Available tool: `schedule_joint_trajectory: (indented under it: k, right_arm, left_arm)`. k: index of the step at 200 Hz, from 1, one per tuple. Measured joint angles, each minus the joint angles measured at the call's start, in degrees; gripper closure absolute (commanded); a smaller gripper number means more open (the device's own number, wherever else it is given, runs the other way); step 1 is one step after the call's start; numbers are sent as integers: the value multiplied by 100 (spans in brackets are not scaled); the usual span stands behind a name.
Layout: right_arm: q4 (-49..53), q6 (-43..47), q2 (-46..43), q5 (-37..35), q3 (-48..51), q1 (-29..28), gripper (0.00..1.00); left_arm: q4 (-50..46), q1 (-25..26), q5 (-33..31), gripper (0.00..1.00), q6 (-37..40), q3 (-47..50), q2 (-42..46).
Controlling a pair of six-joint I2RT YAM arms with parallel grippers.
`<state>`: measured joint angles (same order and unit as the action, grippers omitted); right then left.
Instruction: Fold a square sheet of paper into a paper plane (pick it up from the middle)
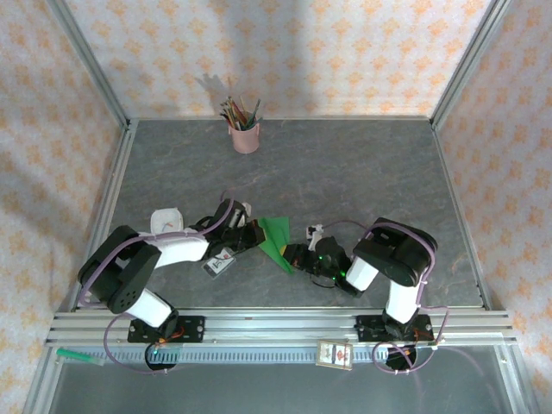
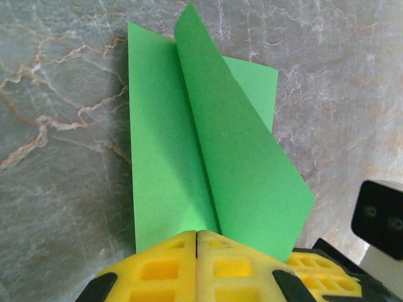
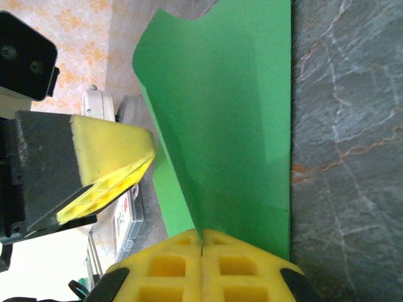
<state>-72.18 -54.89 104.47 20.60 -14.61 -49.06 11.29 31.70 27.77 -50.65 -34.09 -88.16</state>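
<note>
your left gripper (image 2: 196,242) and right gripper (image 3: 201,242) are both closed tight on the creased green paper (image 1: 278,241) mid-frame; a card (image 1: 219,261) lies lower left of it, a pencil cup (image 1: 245,136) well above.

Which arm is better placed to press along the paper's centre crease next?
Probably left. The left tool is shut on the paper at its crease end, and the crease runs straight ahead. The right tool also pinches the paper and can hold it.
</note>
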Motion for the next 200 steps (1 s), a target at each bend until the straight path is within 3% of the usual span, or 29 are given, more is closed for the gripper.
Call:
schedule_joint_trajectory:
  k: [69, 146, 200]
  right_arm:
    - [-81, -85, 39, -2, 7, 0, 100]
    - [-66, 11, 48, -2, -50, 0, 87]
    - [190, 238, -4, -17, -203, 0, 86]
  left_arm:
    - [52, 24, 28, 98, 20, -409, -546]
    - [238, 133, 90, 98, 17, -531, -782]
    - [271, 136, 94, 97, 17, -531, -831]
